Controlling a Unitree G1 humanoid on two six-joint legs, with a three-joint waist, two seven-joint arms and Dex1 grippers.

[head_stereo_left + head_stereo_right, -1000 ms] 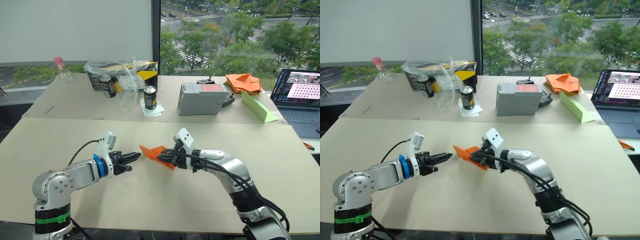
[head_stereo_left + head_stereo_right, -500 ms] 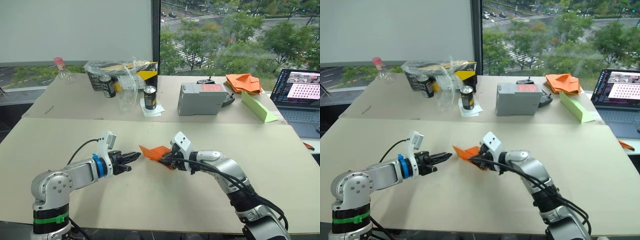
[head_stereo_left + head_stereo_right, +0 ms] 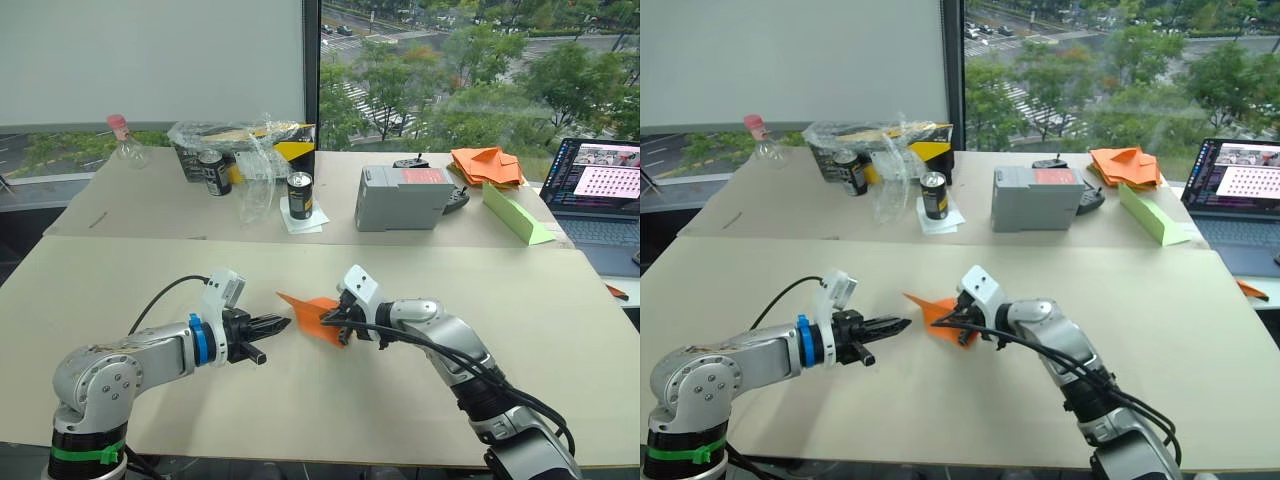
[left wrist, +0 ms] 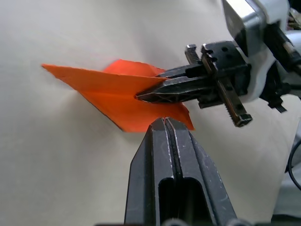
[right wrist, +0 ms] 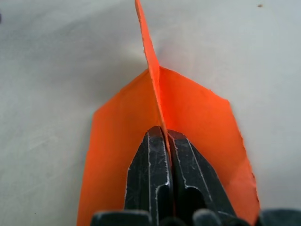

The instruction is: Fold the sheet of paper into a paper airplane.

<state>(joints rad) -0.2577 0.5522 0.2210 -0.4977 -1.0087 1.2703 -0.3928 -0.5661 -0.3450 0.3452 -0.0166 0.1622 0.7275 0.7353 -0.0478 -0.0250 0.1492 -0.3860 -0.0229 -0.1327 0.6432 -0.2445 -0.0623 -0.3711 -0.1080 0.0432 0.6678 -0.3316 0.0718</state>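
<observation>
Left eye view, from left to right: the left tool (image 3: pixel 283 323) has its fingers pressed together, empty, tips just beside the paper airplane (image 3: pixel 312 312); the right tool (image 3: pixel 332 318) pinches the upright fin of this orange dart, low over the surface (image 3: pixel 300 420); its nose points left.

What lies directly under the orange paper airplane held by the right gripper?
Bare beige table lies under the paper airplane, whose wings spread over it. The right gripper pinches its upright fin. The surface beneath the wings is bare.
</observation>
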